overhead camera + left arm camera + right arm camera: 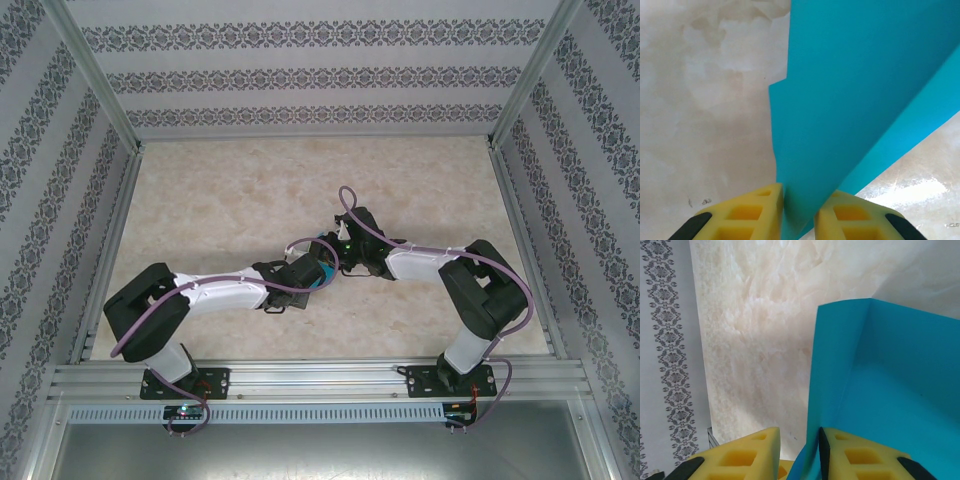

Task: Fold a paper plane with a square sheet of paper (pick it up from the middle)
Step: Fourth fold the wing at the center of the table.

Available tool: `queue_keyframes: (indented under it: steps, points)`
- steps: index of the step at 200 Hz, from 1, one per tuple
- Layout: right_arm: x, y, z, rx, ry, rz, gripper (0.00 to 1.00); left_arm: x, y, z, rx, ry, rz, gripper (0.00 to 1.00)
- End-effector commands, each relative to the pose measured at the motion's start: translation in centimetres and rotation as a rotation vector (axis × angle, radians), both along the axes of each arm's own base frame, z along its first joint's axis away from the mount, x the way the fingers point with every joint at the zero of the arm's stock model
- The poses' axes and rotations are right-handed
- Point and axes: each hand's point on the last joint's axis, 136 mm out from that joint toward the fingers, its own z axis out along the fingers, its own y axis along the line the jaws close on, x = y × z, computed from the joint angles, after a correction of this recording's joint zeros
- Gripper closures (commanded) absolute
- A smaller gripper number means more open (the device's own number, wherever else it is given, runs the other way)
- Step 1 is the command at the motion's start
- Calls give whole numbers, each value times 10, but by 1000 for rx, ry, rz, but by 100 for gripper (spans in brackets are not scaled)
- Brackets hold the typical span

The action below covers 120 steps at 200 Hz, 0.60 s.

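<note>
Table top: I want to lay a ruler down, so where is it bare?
Bare: the far half of the table, up to the back wall. Crowded: the middle, where left gripper, right gripper and teal paper meet.

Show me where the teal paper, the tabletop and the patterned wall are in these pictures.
teal paper [865, 90]: left wrist view, on its broad flat face.
tabletop [250, 180]: top external view, bare marbled surface beyond the arms.
patterned wall [665, 340]: right wrist view, on the floral strip at left.
</note>
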Motion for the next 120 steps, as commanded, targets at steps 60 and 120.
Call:
queue_keyframes:
  steps: [60,120]
  points:
    - [4,3,4,12,-18,18,72,0,-1,4,6,-23,-7,79]
    - [5,4,6,15,-22,20,72,0,4,-1,33,-15,9,78]
